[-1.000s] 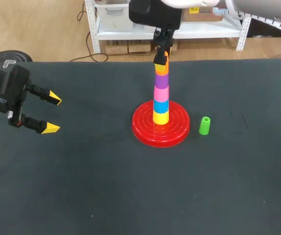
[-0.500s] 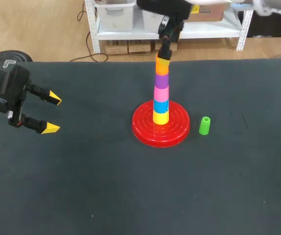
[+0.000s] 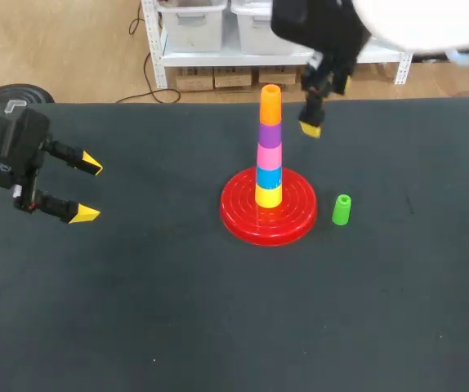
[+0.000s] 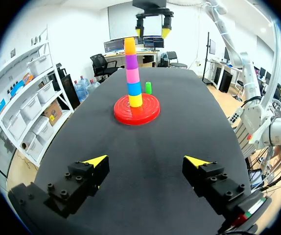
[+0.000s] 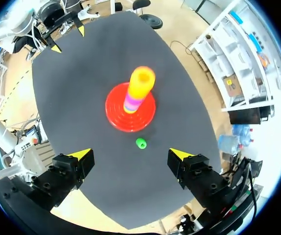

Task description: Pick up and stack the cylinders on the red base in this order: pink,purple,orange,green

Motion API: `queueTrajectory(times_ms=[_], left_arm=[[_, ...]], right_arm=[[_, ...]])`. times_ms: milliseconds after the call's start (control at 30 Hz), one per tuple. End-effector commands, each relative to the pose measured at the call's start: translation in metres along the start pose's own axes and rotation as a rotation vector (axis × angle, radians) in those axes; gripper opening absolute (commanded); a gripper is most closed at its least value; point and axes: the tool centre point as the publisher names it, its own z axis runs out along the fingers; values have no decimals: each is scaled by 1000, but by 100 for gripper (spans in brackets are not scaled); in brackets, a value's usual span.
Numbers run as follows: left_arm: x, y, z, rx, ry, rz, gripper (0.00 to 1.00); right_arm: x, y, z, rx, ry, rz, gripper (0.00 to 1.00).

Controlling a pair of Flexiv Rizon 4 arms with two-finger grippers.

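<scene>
Head view: green cylinder [image 3: 342, 210] stands upright, right of the red base [image 3: 243, 214]; my right gripper [image 3: 310, 124] hangs high, beyond it.
Left wrist view: my left gripper [image 4: 145, 161] spread empty, well apart.
Right wrist view: my fingers spread empty; the cylinder seems almost directly below.

Dark grey table [image 3: 136, 310] in front of me, matte top, few pale specks. Even light, soft shadows. Far edge straight across my head view.

We are looking down on a dark, matte tabletop [image 3: 177, 310] that is spreading wide from left to right, near to far.
</scene>
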Motion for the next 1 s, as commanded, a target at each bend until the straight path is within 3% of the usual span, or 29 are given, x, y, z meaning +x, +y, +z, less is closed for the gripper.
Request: queueTrajectory(times_ms=[33, 500, 1000], left_arm=[[1, 0, 0, -2, -4, 3, 100], [1, 0, 0, -2, -4, 3, 100], [1, 0, 0, -2, -4, 3, 100]], right_arm=[[20, 7, 21, 43, -129, 6, 100], [44, 1, 86, -23, -93, 3, 100], [48, -4, 125, -62, -1, -72, 100]])
